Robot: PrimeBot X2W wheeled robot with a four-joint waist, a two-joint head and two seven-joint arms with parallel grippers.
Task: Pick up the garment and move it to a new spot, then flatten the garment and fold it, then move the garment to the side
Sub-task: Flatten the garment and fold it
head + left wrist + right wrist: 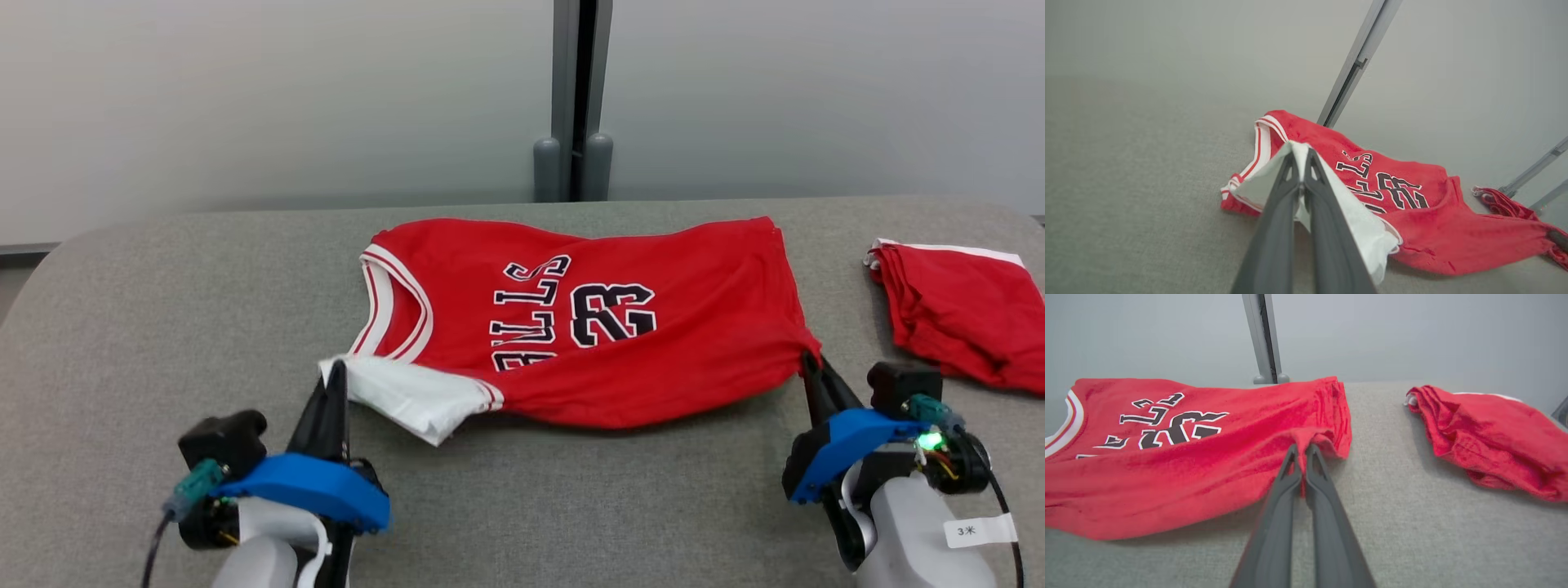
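Red jersey (604, 327): middle of the bench (571, 506), print up, collar toward the robot's left.
Left tool (335, 376): clamped tight on the near shoulder corner, which is turned over to show its white lining.
Right tool (810, 363): clamped tight on the near hem corner.
Why: both near corners are held, probably to pull the cloth flat.
Look: limp fabric, black number, white trim.
Other red garment (955, 318): bunched, apart at the right.

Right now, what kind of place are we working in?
Probably a lab or test room: a wide grey padded table, bare pale wall panels joined by a grey post, and a red jersey laid out.
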